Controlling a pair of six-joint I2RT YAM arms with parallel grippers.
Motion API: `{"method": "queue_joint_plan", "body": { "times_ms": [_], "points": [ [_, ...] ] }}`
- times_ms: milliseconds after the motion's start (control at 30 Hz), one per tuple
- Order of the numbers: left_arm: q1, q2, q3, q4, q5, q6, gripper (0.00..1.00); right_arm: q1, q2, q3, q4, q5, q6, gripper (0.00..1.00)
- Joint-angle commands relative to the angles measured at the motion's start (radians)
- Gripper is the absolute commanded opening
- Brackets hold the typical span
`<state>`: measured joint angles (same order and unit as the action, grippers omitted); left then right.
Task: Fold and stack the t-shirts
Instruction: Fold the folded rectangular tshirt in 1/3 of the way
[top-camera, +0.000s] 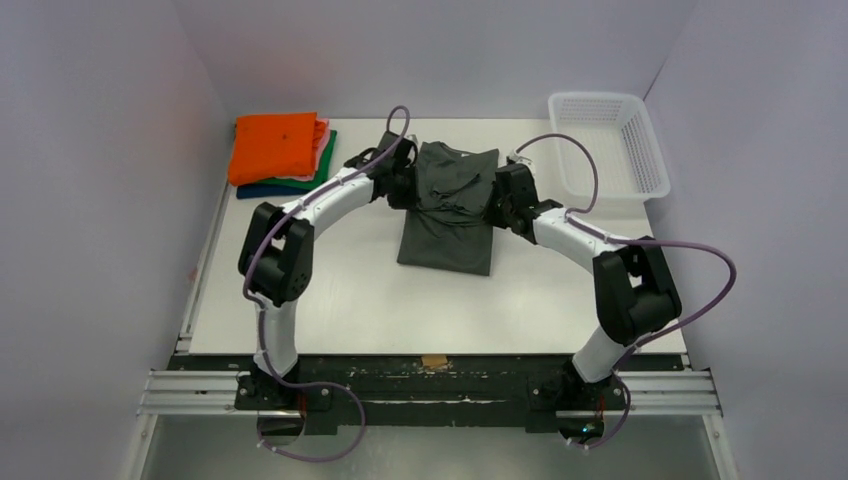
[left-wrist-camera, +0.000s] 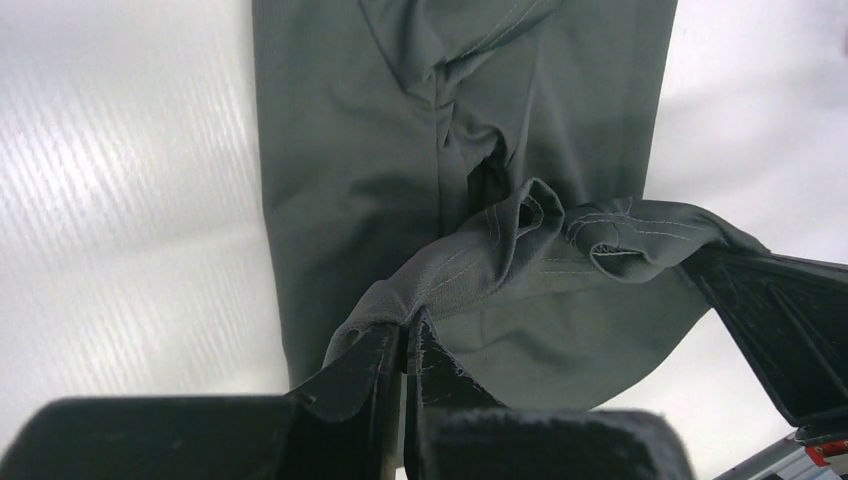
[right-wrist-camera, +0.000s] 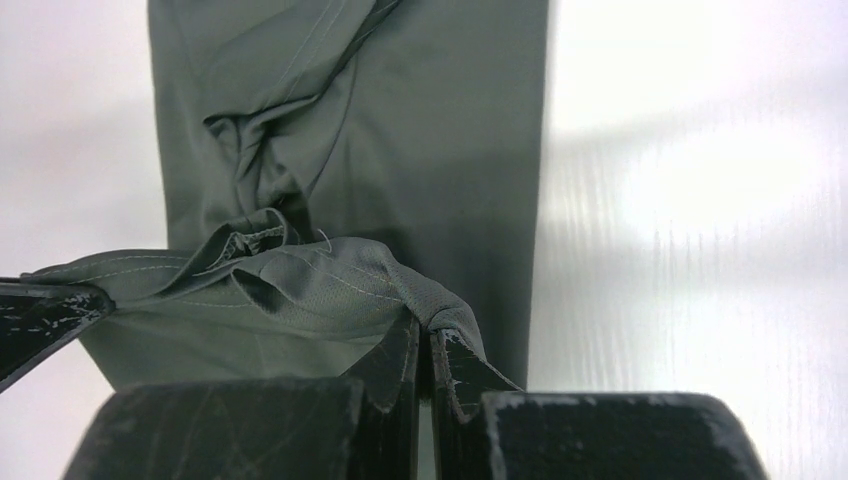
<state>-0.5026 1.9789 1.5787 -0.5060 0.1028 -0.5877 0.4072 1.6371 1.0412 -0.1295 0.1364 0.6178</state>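
Two pairs of fingers are each pressed shut on a pinch of the same dark charcoal-grey t-shirt (top-camera: 447, 215). In the left wrist view, the left gripper (left-wrist-camera: 408, 335) has its jaws closed tight with a ridge of stitched hem caught between them. In the right wrist view, the right gripper (right-wrist-camera: 425, 335) clamps a similar fold of cloth. From both grips the fabric runs as a bunched, sagging band between the two grippers, and it is lifted off the part of the shirt that lies flat beneath.

Seen from above, the two grippers face each other across the middle of the shirt, the left one at its left edge and the right one at its right edge. The raised portion is crumpled between them. The near part of the shirt is a narrow, smooth panel lying flat on the white table (top-camera: 350, 290), about midway across it.

At the far left corner of the table sits a stack of folded t-shirts, well apart from the grey one. The orange shirt (top-camera: 275, 145) is on top, with pink (top-camera: 323, 130) and green (top-camera: 327, 158) edges showing below it and a dark blue shirt (top-camera: 262, 190) at the bottom. A white plastic mesh basket (top-camera: 640, 150) stands at the far right corner.
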Motion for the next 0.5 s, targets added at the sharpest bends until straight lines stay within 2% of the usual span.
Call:
{"method": "queue_joint_plan", "body": {
  "times_ms": [0, 133, 233, 300, 367, 400, 467],
  "points": [
    [0.018, 0.061, 0.106, -0.02, 0.033, 0.045, 0.03, -0.043, 0.027, 0.049, 0.059, -0.015, -0.016, 0.0],
    [0.03, 0.132, 0.189, -0.063, 0.038, 0.057, 0.11, -0.074, 0.079, 0.065, 0.116, -0.083, -0.027, 0.03],
    [0.043, 0.166, 0.234, -0.078, 0.045, 0.061, 0.27, -0.092, 0.147, 0.122, 0.121, -0.132, -0.042, 0.11],
    [0.061, 0.186, 0.286, -0.102, 0.051, 0.066, 0.36, -0.105, 0.192, 0.173, 0.109, -0.149, -0.044, 0.26],
    [0.078, 0.195, 0.352, -0.147, 0.057, 0.065, 0.54, -0.122, 0.219, 0.223, 0.077, -0.142, -0.033, 0.48],
    [0.085, 0.186, 0.368, -0.157, 0.057, 0.064, 0.63, -0.13, 0.223, 0.244, 0.059, -0.138, -0.029, 0.55],
    [0.092, 0.136, 0.337, -0.149, 0.051, 0.068, 0.88, -0.137, 0.204, 0.262, 0.035, -0.136, -0.039, 0.66]
  ]
}}
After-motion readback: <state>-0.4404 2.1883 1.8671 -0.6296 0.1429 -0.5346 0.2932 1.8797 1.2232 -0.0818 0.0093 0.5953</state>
